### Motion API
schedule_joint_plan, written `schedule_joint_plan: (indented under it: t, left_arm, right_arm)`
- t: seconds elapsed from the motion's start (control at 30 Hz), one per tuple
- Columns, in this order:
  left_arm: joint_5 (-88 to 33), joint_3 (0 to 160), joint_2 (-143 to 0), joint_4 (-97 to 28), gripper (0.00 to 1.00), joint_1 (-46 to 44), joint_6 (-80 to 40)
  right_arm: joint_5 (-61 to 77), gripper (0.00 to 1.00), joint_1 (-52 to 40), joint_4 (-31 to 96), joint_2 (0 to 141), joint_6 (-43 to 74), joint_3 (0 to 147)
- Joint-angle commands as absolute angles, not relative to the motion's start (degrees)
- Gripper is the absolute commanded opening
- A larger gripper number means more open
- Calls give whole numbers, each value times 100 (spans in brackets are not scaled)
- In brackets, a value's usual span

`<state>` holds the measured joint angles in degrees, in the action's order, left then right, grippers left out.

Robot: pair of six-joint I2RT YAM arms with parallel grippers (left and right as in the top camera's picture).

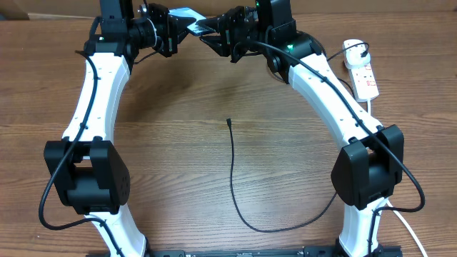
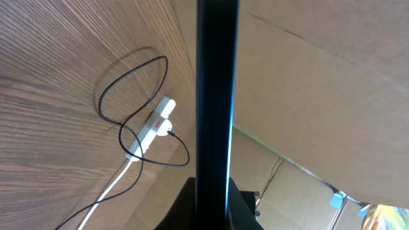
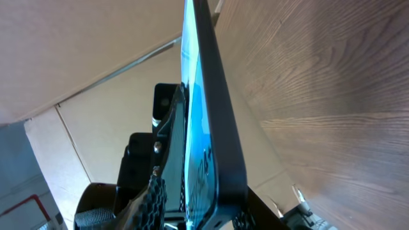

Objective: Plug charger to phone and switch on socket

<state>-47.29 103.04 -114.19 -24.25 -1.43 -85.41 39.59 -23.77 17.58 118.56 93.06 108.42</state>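
Nearest us: slim rectangular smartphone with black edges and a lit light-blue screen (image 2: 216, 96), seen edge-on in both wrist views and running from the bottom of each to the top.
Where it is: we see the smartphone held up off the table at the far edge, between the tips of the two arms.
Left gripper (image 2: 214, 207): pressed together on the lower end of the smartphone, a dark finger showing on each side of its edge.
Right gripper (image 3: 198, 214): its fingers stand on either side of the smartphone, with a ribbed pad on the screen side. We cannot tell whether they press on it or stand clear.
Charger: long thin black cable (image 1: 232, 178) lying loose on the brown wood-grain table (image 1: 214, 86) between the two arms. It curves away towards the right arm's base.
Plug tip: small black tip (image 1: 228, 121) at the cable's free end, pointing to the far edge, well apart from the smartphone and both grippers.
Socket: small white elongated power strip (image 1: 363, 75) with red switch marks, flat on the table outside the right arm.
In the strip: white plug (image 1: 355, 50) at its far end. A thick white cord (image 2: 112, 188) leaves the other end.
Switch: too small for us to read its position.
Behind: brown cardboard boxes (image 2: 319, 83) past the table's edge.
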Motion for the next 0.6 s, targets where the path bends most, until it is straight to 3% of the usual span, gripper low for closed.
schedule_joint_plan:
  t: [0.0,0.17,0.37,0.57]
  left_arm:
    - [-4781,10333,-11212,-2375,4,-152,-8447]
    - [-4692,10333,-11212,-2394,4,-150,-8180]
    - [-4563,10333,-11212,-2541,4,-141,-7996]
    - [-4486,10333,-11212,-2639,4,-141,-7664]
  right_arm:
    - [4021,33,-2427,1723,11666,9000,10956]
    - [4010,46,-2405,1723,11666,8639,10956]
    - [4104,88,-2231,1844,11640,8040,10958]
    - [4108,90,-1946,2646,11601,7395,10958]
